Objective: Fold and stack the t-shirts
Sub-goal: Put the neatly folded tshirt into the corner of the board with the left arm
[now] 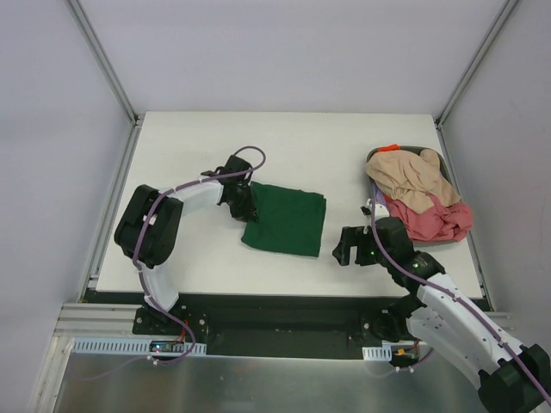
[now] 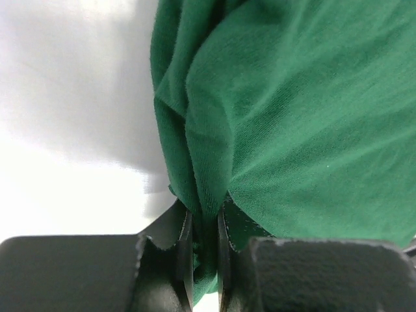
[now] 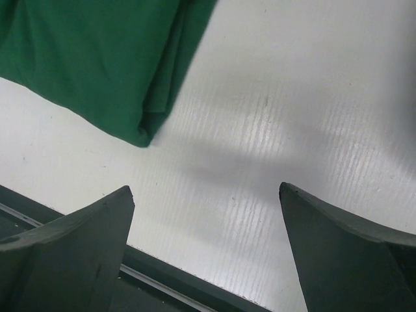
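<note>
The green shirt (image 1: 287, 220) lay in the middle of the desk (image 1: 198, 146), folded into a rough rectangle, flat but with some wrinkles. Its left edge was bunched into several layers, and the left tool (image 2: 203, 234) was clenched on this bunch, with the cloth pressed thin between the two jaws.

The step in hand was probably moving this folded shirt to the desk's back left corner. To do it well, I think the pinched edge should rise only a little, so that the lower layers do not slide. Then it should travel to the back left, taking the whole folded shirt along. All layers must stay together in the grip, otherwise one of them could drop out and spoil the fold.

The left arm made a wide curve from its base out to the left and back toward the shirt, its wrist low over the desk. The right arm reached forward and left. The right tool (image 1: 344, 248) was released and held nothing, its jaws wide apart over bare desk near the shirt's near right corner.

The beige shirt (image 1: 411, 179) and the red shirt (image 1: 435, 219) waited unfolded in a bin (image 1: 442, 162) at the right.
</note>
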`<act>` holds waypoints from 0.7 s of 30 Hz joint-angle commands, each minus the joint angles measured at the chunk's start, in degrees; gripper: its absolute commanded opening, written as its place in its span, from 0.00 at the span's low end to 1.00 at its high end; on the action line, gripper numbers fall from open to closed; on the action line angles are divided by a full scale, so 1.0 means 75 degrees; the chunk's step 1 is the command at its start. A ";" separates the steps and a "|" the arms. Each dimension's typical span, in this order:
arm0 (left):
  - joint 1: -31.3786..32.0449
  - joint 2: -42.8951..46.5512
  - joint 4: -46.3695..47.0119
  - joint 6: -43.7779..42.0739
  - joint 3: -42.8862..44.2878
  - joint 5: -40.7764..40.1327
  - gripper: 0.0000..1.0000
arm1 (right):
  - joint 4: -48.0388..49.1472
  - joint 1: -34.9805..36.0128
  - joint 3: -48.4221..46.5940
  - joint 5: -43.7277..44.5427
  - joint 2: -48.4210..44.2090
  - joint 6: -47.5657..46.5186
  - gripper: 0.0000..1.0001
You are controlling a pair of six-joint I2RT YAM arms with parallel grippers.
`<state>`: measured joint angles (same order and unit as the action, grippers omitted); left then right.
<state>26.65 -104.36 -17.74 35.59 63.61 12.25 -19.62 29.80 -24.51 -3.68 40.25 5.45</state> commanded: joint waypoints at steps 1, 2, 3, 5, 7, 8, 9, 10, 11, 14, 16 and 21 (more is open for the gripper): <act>-0.0436 0.0413 -0.0659 -0.1182 -0.0184 -0.1233 0.00 | -0.0056 -0.0060 0.0022 0.0198 0.0059 -0.0059 0.96; -0.0472 0.0530 -0.0659 -0.1299 -0.0266 -0.1421 0.00 | -0.0056 -0.0060 0.0011 0.0198 0.0094 -0.0059 0.96; -0.0518 0.0601 -0.0693 -0.1359 -0.0325 -0.1585 0.00 | -0.0068 -0.0071 -0.0001 0.0163 0.0141 -0.0059 0.96; -0.0810 0.0707 -0.0740 -0.1406 -0.0384 -0.1819 0.00 | -0.0068 -0.0071 -0.0025 0.0151 0.0199 -0.0071 0.96; -0.1254 0.0707 -0.0787 -0.1418 -0.0338 -0.1868 0.00 | -0.0068 -0.0083 -0.0025 0.0163 0.0235 -0.0082 0.96; -0.1489 0.0661 -0.0776 -0.1464 -0.0233 -0.1752 0.00 | -0.0080 -0.0095 -0.0025 0.0175 0.0247 -0.0071 0.96; -0.1747 0.0567 -0.0787 -0.1581 -0.0128 -0.1646 0.00 | -0.0057 -0.0095 -0.0025 0.0163 0.0258 -0.0071 0.96; -0.1946 0.0485 -0.0834 -0.1686 0.0059 -0.1645 0.00 | -0.0068 -0.0095 -0.0025 0.0128 0.0282 -0.0082 0.96; -0.2088 0.0368 -0.0857 -0.1745 0.0235 -0.1657 0.00 | -0.0056 -0.0106 -0.0025 0.0116 0.0305 -0.0094 0.96; -0.2486 -0.0169 -0.1009 -0.1968 0.1077 -0.2182 0.00 | -0.0056 -0.0130 -0.0036 0.0116 0.0399 -0.0094 0.96; -0.2732 -0.0685 -0.1290 -0.2143 0.2071 -0.2382 0.00 | -0.0056 -0.0165 -0.0036 0.0139 0.0422 -0.0083 0.96; -0.3283 -0.2289 -0.2286 -0.2565 0.4427 -0.2991 0.00 | -0.0021 -0.0259 -0.0025 0.0081 0.0422 -0.0129 0.96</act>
<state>4.47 -114.45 -28.53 20.71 84.49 -3.53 -20.01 28.62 -24.49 -3.36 43.46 5.30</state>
